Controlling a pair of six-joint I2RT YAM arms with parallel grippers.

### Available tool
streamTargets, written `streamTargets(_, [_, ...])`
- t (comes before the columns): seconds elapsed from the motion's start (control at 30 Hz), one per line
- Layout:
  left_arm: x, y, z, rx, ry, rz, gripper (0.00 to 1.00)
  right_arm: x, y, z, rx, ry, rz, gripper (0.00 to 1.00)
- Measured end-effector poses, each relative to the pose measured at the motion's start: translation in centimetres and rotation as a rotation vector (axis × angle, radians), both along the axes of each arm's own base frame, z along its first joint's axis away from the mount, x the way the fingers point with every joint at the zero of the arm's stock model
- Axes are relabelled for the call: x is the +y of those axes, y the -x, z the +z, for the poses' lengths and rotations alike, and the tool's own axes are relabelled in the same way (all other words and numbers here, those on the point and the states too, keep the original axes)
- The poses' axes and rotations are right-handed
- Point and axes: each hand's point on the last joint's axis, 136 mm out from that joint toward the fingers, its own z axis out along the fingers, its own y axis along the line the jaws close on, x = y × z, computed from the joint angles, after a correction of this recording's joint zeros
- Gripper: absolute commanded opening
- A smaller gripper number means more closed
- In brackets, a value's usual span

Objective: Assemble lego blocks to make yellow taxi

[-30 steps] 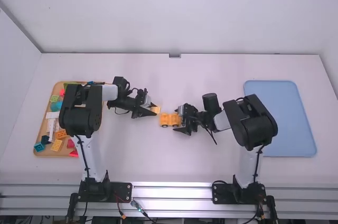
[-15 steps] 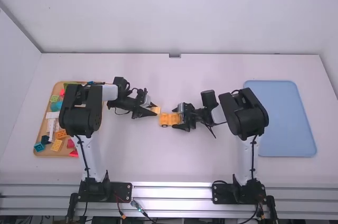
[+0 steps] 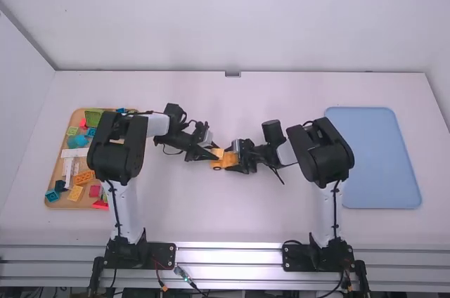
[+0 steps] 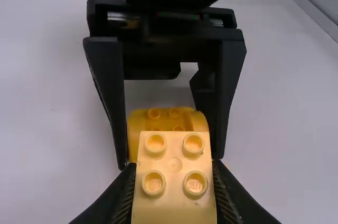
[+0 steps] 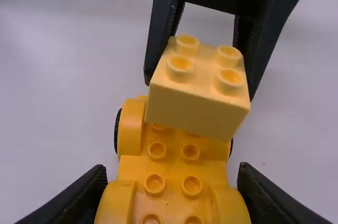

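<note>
The white tabletop [image 3: 232, 221] carries a blue tray [image 3: 373, 157] and a smaller wooden tray [image 3: 65, 204] of mixed blocks. Between them, the right end effector [image 3: 235, 157] is closed on the orange-yellow wheeled base [image 5: 174, 166]. The left end effector [image 3: 216, 153], parted to block width, grips the pale yellow block [image 5: 198, 94] over the base's end; whether they touch, I cannot tell.

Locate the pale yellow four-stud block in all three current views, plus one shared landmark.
High view: pale yellow four-stud block near the picture's middle, by the left end of the wheeled base.
Left wrist view: block close up, held in the left gripper.
Right wrist view: block beyond the right gripper, overlapping the base's far part.
Shared landmark: the yellow wheeled base, held by the right gripper.
</note>
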Motion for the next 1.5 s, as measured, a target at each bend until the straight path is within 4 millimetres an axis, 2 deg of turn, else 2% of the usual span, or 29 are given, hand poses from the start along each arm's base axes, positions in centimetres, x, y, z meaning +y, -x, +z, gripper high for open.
streamTargets(0.2, [0.1, -0.1, -0.3, 0.026, -0.022, 0.016, 0.02, 0.0, -0.6, -0.1, 0.016, 0.014, -0.026, 0.52])
streamTargets(0.5, [0.0, -1.7, -0.6, -0.043, -0.036, 0.036, 0.02, 0.1, -2.3, 0.0, 0.002, 0.04, -0.086, 0.52])
streamTargets(1.0, [-1.6, -2.9, -1.5, -0.096, -0.101, 0.046, 0.02, -0.3, -3.2, 0.0, -0.009, 0.045, -0.119, 0.52])
streamTargets(1.13, [-1.6, -3.3, -1.4, -0.082, -0.096, 0.071, 0.02, -0.8, -3.5, 0.0, 0.0, 0.045, -0.134, 0.53])
streamTargets(1.3, [-0.6, -3.9, -1.2, -0.064, -0.104, 0.113, 0.02, -1.1, -3.7, 0.0, 0.002, 0.043, -0.142, 0.53])
streamTargets(1.5, [-0.8, -3.9, -1.2, -0.07, -0.117, 0.11, 0.02, -1.1, -3.7, 0.0, 0.0, 0.043, -0.143, 0.53])
